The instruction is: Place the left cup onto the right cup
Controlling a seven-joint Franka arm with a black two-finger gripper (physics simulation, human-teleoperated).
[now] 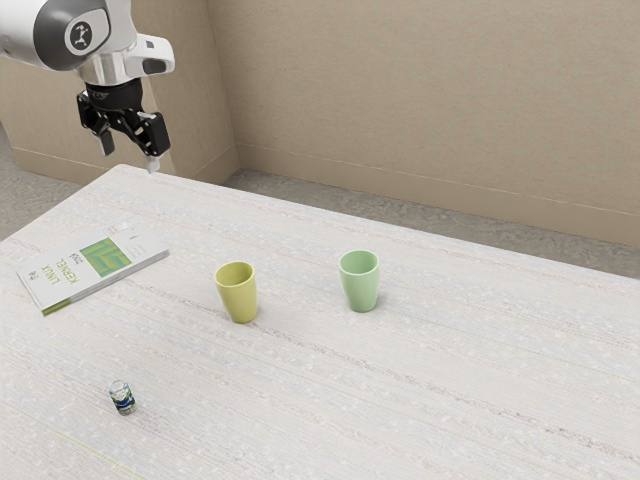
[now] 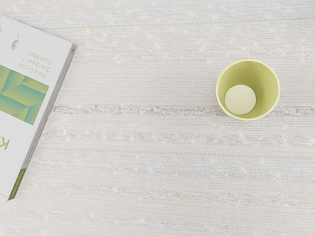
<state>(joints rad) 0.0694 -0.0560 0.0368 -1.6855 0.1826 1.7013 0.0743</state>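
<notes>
A yellow-green cup stands upright on the pale table, and a light green cup stands upright a little to its right in the exterior view. My gripper hangs high above the table's far left corner, well away from both cups, open with nothing between its fingers. In the wrist view I look straight down into the yellow-green cup, which is empty.
A white book with a green cover graphic lies flat at the exterior view's left, also seen as the book in the wrist view. A small can stands near the table's front left. Beige walls rise behind the table.
</notes>
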